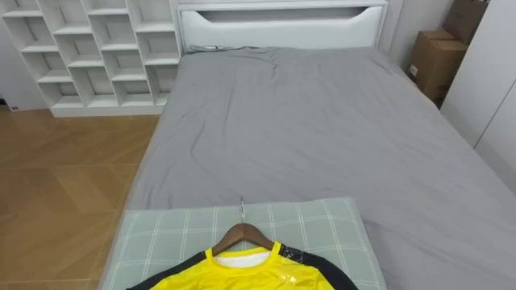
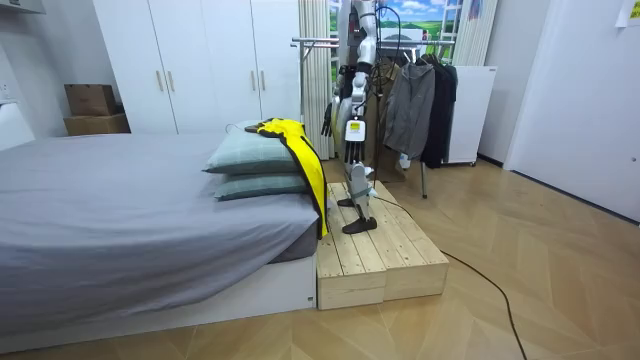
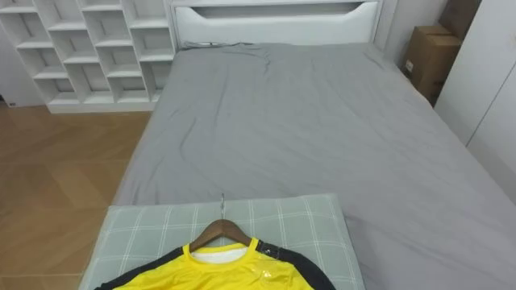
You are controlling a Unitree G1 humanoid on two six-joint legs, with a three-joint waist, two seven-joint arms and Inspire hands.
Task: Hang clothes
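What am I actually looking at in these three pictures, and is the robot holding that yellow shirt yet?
The machine is a two-legged humanoid whose two arms end in hands. Two pictures come from the two eyes of the camera on its head, looking down over the bed. The third comes from a camera standing in the room, off to one side. In that room view the robot stands on a wooden platform at the end of the bed, with a clothes rack behind it. On the grey bed lies a checked pillow, and on it the yellow shirt, already on a wooden hanger. The shirt lies loose on the pillow, so it is not held. The left hand and right hand hang by the robot's body, too small there to read.
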